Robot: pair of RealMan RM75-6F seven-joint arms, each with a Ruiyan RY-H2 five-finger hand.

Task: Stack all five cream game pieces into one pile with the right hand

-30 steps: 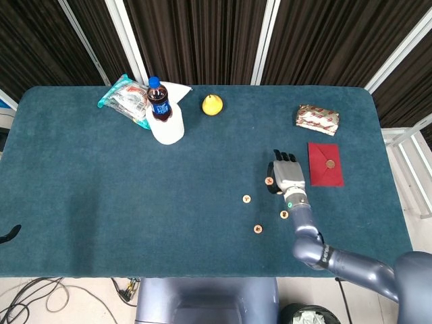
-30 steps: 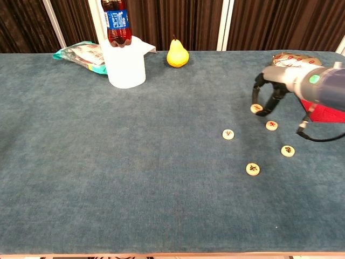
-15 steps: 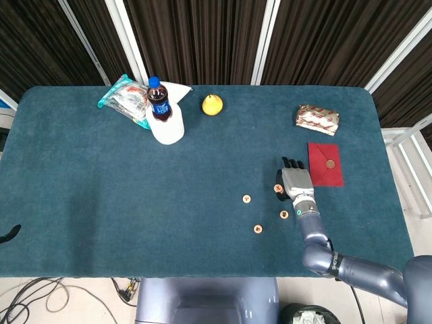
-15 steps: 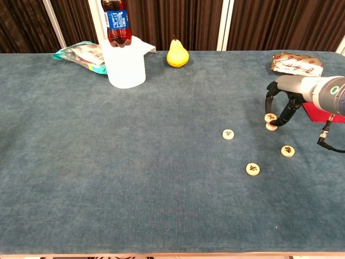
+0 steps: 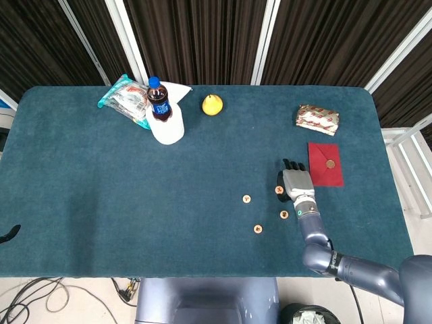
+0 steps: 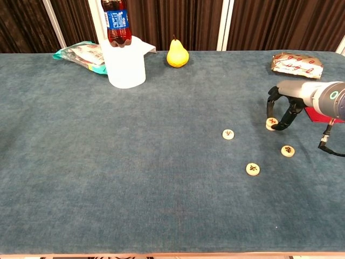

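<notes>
Four cream spots show on the blue table. A short stack of two cream pieces stands under my right hand. The dark fingertips stay on both sides of the top piece and pinch it as it rests on the lower one. Single pieces lie left of the stack, in front of the hand, and nearest the front edge. A dark sliver at the left edge may be my left hand.
A red pouch lies just right of my right hand, with a snack packet behind it. At the back stand a pear, a cola bottle on a white paper roll, and a green packet.
My right hand carried a cream piece rightward and toward me from the far spot and set it down on another piece. In the last half second it lowered slightly.
</notes>
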